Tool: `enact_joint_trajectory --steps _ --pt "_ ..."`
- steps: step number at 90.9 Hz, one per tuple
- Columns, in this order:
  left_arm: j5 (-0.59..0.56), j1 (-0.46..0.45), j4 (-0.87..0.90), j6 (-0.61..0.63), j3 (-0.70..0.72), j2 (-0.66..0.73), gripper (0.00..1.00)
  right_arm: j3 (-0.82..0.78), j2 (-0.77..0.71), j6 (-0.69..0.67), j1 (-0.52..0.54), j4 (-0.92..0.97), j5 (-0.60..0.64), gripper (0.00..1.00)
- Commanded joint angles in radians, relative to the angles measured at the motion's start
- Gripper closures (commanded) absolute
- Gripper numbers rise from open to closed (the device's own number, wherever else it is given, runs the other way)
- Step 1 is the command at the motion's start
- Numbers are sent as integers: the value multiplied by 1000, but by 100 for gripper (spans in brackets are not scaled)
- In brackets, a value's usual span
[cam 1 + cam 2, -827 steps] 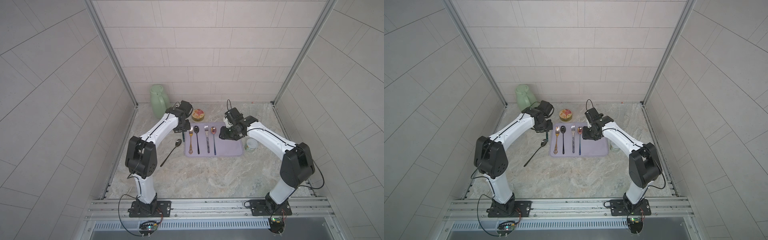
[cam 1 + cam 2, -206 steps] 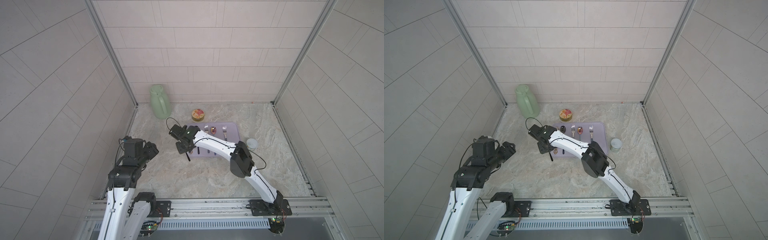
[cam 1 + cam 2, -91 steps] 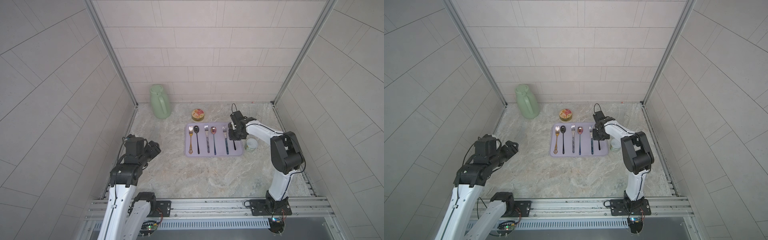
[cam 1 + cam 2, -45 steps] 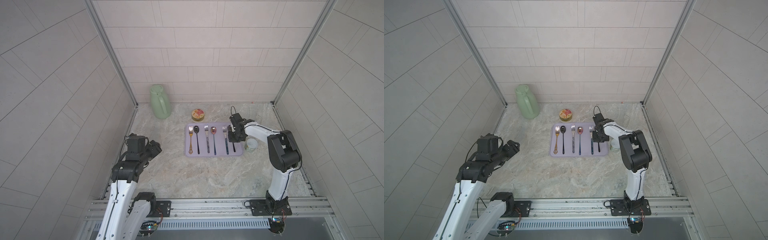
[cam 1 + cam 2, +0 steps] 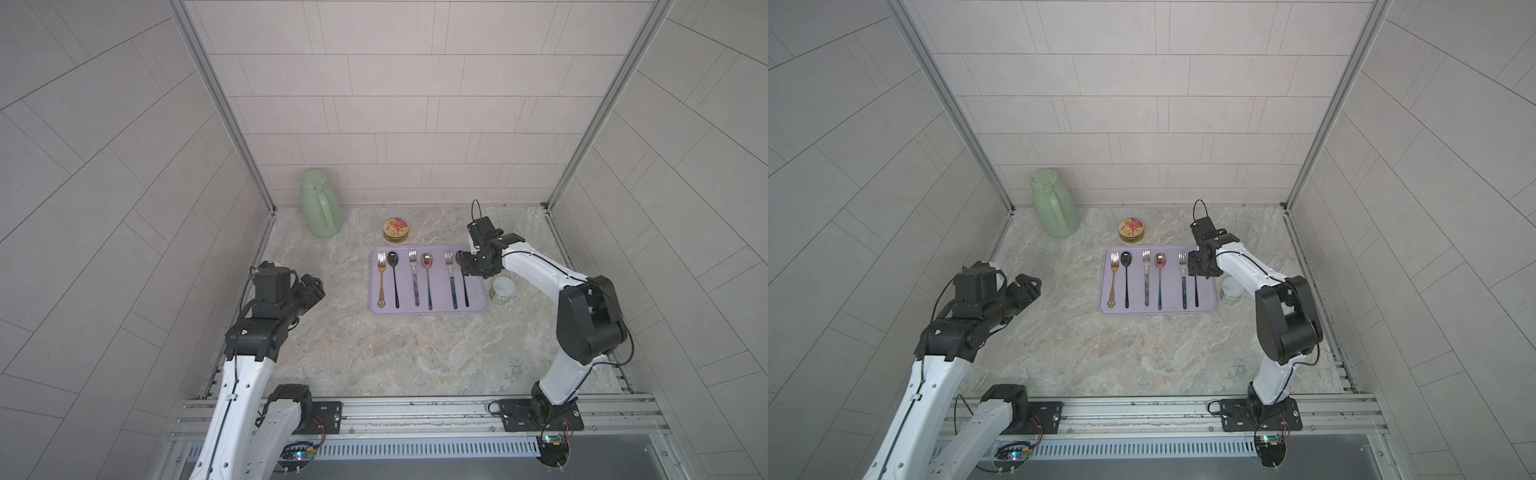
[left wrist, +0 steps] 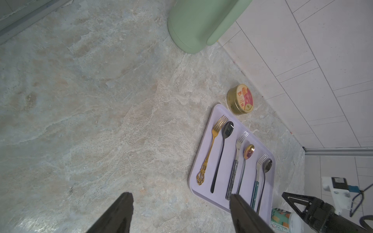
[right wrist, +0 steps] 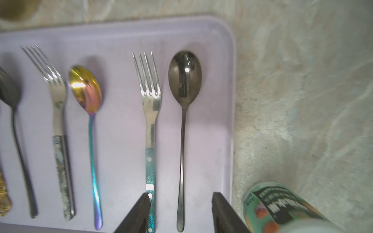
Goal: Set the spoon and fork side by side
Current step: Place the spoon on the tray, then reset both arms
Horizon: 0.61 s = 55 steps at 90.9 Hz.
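Right wrist view shows you the right hand parted and empty, straddling the handle of the dark spoon, which lies just right of the teal-handled fork on the lilac tray. Left wrist view: your left hand gapes wide, holding nothing, over the worktop.

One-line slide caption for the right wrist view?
Open right gripper over the dark spoon lying beside the teal-handled fork on the lilac tray.
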<state>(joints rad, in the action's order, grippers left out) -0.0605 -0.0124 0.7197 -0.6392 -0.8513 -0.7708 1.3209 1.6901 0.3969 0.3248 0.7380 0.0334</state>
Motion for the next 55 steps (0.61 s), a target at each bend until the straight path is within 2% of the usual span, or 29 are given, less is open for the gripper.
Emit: enact_joint_trajectory --steps 1,6,10,22,36,41,48,55 --pt "-27 5 -150 10 -14 -43 21 23 -91 -18 -4 -5 59 41" --pt "-74 5 -209 15 -5 -66 19 12 -133 -36 -4 -29 80 35" --pt "-111 5 -256 26 5 -87 18 -4 -166 -45 -4 -57 109 26" --pt "-279 5 -378 49 62 -164 12 -93 -256 -76 -14 -192 268 5" --pt "-484 5 -592 211 152 -257 11 -216 -329 -116 -70 -361 400 2" --pt "-550 8 -673 276 184 -307 11 -287 -353 -123 -113 -473 444 0" --pt "-585 11 -785 346 227 -406 11 -424 -386 -170 -158 -688 465 0" --pt "-571 14 -928 396 257 -494 11 -584 -402 -237 -198 -951 450 0"
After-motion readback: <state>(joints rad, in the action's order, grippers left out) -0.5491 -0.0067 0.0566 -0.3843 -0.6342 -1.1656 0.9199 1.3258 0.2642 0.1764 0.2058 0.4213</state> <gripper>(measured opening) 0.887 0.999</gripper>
